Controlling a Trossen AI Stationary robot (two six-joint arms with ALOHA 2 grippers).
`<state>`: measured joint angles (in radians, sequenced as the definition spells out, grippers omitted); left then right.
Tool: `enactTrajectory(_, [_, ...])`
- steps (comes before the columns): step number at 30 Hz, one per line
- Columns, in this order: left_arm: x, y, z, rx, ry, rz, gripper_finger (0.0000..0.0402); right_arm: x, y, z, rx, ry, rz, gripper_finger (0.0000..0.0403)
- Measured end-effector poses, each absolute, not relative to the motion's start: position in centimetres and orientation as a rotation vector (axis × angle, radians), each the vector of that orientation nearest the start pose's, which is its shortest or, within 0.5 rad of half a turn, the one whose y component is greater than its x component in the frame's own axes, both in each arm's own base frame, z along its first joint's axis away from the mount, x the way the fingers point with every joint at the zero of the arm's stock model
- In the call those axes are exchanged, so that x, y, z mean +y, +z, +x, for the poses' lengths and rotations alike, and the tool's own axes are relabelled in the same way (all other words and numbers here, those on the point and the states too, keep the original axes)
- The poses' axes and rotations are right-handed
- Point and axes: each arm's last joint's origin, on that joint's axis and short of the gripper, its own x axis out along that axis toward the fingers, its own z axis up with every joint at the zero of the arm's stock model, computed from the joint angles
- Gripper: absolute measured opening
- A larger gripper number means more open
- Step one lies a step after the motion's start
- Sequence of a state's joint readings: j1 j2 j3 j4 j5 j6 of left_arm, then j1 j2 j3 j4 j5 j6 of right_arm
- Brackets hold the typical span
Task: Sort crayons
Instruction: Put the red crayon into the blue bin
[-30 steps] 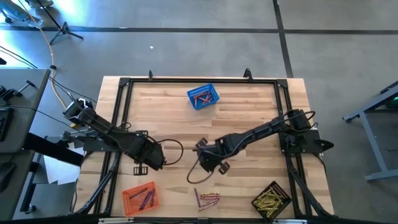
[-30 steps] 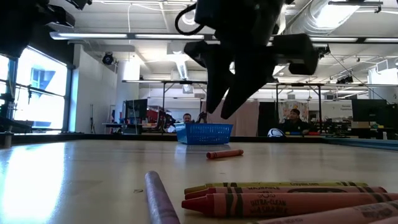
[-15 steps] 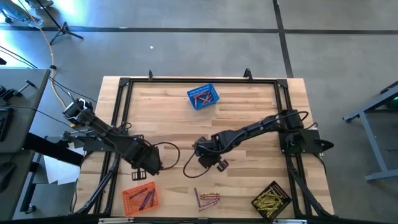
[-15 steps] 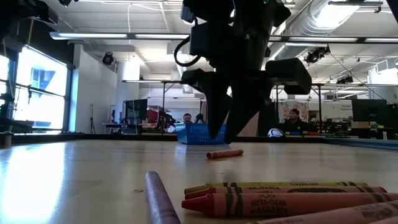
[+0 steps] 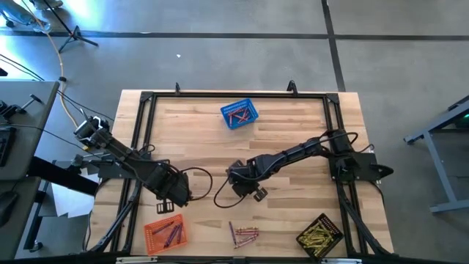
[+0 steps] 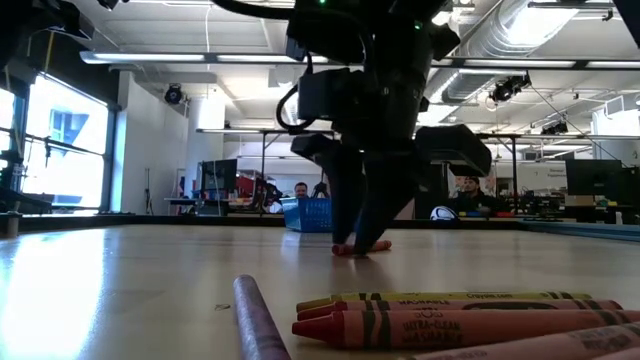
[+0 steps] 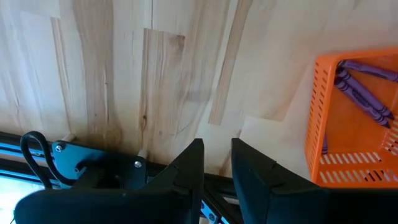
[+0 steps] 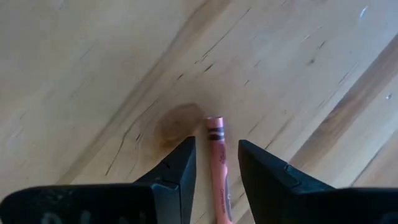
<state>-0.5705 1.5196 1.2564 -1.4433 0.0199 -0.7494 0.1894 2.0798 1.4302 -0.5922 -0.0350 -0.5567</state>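
The right gripper [image 8: 216, 163] had descended to the tabletop [image 5: 293, 132], its jaws narrowly parted, astride a lone pink crayon [image 8: 218, 171] at mid-table, not yet clamped. The left gripper [image 7: 216, 158], jaws narrowly apart and empty, waited beside the orange basket [image 7: 323, 124].

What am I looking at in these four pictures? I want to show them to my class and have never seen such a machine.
Two robot arms work at a wooden table. One picture looks straight down, one looks level across the tabletop, and one comes from each wrist. On the table stand a blue basket, an orange basket with purple crayons, and a black basket with yellow ones; loose crayons lie near the front edge. The right gripper is down at the table, fingers open either side of a reddish crayon, not yet gripping it. The left gripper waits near the orange basket, holding nothing.
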Motion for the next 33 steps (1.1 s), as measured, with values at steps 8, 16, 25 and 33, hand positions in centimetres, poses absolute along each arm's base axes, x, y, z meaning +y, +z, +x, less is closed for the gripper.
enactTrajectory(8, [-13.4, 26.6, 20.5, 1.685, 0.198, -0.088, 0.0067, 7.8, 13.5, 40.5, 1.183, 0.517, -0.543, 0.008])
enactTrajectory(16, [-13.4, 26.6, 20.5, 1.685, 0.206, -0.092, 0.0067, 7.7, 13.4, 40.4, 1.211, 0.475, -0.434, 0.0014])
enactTrajectory(25, [-13.4, 26.6, 20.5, 1.684, 0.218, -0.098, 0.0067, 7.8, 15.6, 40.7, 1.186, 0.49, -0.366, 0.0005])
enactTrajectory(33, [-13.4, 26.6, 20.5, 1.688, 0.228, -0.097, 0.0067, 5.4, 22.6, 39.9, 1.072, 0.514, -0.35, 0.0003])
